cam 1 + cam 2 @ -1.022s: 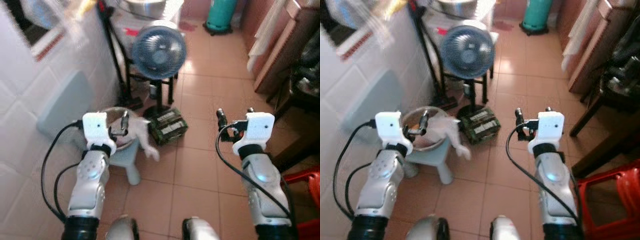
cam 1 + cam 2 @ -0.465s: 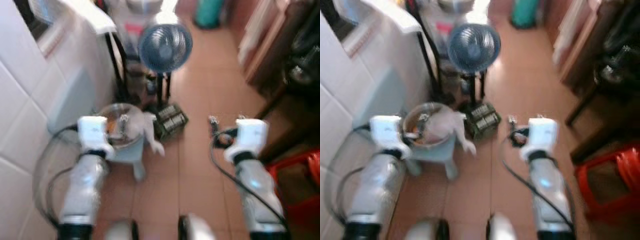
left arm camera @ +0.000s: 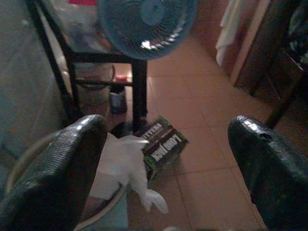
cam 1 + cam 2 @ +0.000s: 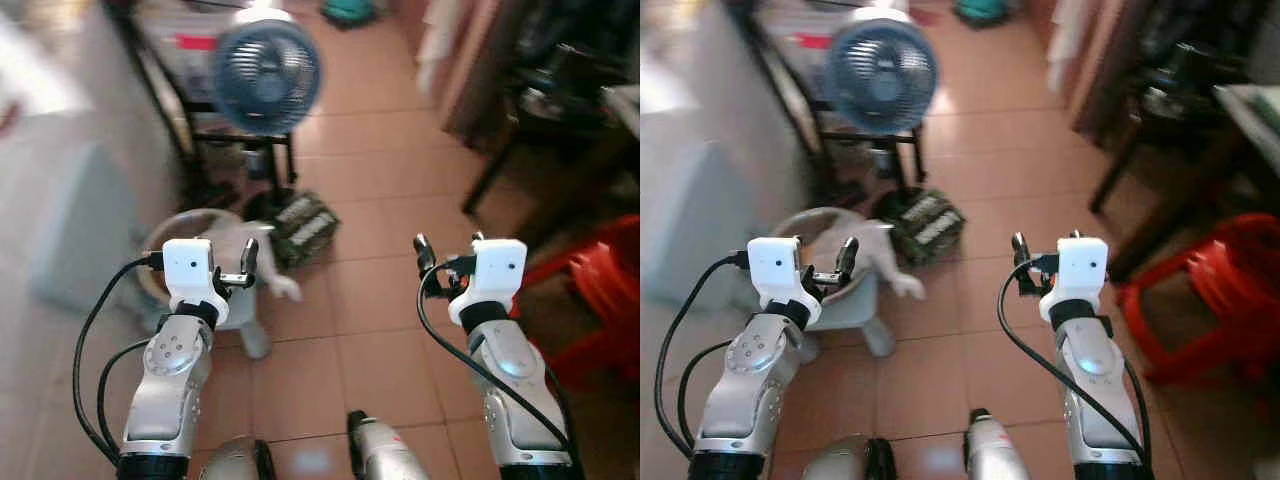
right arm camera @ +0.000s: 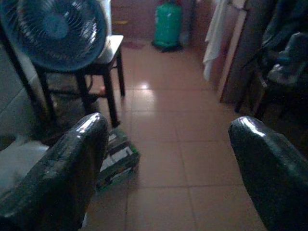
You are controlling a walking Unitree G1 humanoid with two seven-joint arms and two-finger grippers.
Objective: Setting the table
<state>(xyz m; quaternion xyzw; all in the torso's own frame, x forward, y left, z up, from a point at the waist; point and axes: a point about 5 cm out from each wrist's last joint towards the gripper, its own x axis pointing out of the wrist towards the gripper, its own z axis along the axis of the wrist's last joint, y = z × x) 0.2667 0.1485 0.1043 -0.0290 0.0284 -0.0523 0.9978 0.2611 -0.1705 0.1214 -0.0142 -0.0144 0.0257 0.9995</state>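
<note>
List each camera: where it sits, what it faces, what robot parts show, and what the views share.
Left eye, right eye: head, looking down at the tiled floor; left gripper and right gripper held out in front.
Left wrist: along its open fingers toward the blue fan.
Right wrist: along its open fingers toward the green cylinder.
Shared: fan, green box.

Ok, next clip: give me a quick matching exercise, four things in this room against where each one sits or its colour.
Things:
1. fan
2. stool
3. gas cylinder
4. carton

Descriptions:
A. green, standing at the far end of the tiled floor
B. red, on the robot's right
C. blue, raised on a black stand
D. lying on the floor beside the bowl with a white bag

Pairs: 1-C, 2-B, 3-A, 4-D
</note>
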